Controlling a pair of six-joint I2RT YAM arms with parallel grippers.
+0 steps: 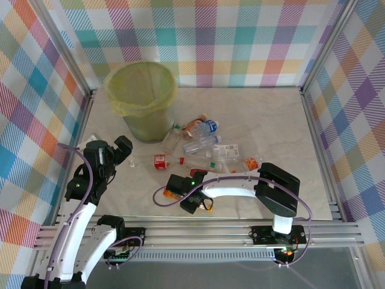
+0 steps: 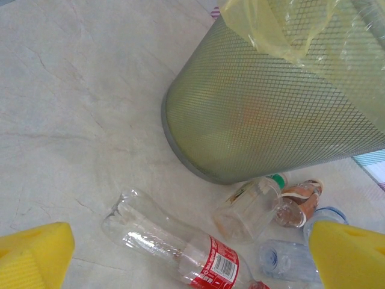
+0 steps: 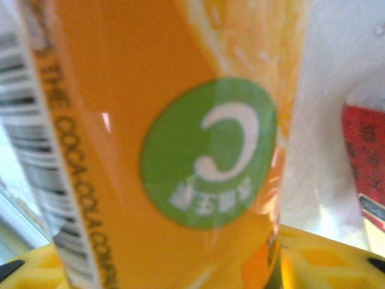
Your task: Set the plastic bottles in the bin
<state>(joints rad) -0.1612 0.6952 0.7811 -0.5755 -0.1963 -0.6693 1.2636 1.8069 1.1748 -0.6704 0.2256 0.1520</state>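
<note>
My right gripper (image 1: 180,194) pinches an orange-labelled bottle (image 3: 168,120) near the front edge of the table (image 1: 271,114), which lies bare at the far right. My left gripper (image 1: 120,149) hangs spread beside the bin (image 1: 114,96), with the other bottles (image 1: 204,147) just right of it. The orange label reads "THE COCA-COLA", with a barcode and a white C on green

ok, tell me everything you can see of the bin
The bin is a round, pale-green mesh bucket with a grey band at its base. It stands upright at the far left of the table. A translucent yellow-green bag lines it and folds loosely over the rim. Crushed bottles lie by its base on the side toward the table's middle; contact is unclear. Its contents cannot be made out.
</note>
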